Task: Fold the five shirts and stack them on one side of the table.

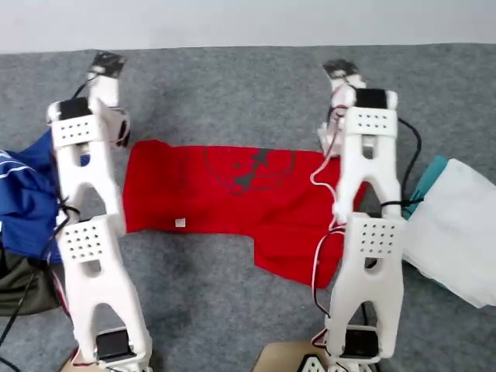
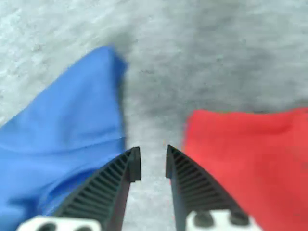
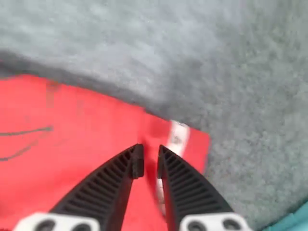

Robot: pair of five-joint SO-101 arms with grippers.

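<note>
The red shirt lies flat in the middle of the table. Its long side runs from left to right. A near right part sticks out toward the arms, so I think it is only partly folded.

The left gripper hangs over bare table in the gap between the red shirt and the blue shirt. Its jaws are a little apart and hold nothing. The red shirt's left edge is just to its right, and the blue shirt is just to its left.

The right gripper hangs over the far right corner of the red shirt, near a small white label. Its jaws show a thin gap and hold nothing that I can see.

So each arm is near one end of the shirt. The right one is already above the cloth. The left one would need to slide a bit to the right.

A dark cloth lies near the blue shirt. On the right, a white shirt rests on a teal one. The blue shirt is so close that the left jaws could catch it by mistake.
</note>
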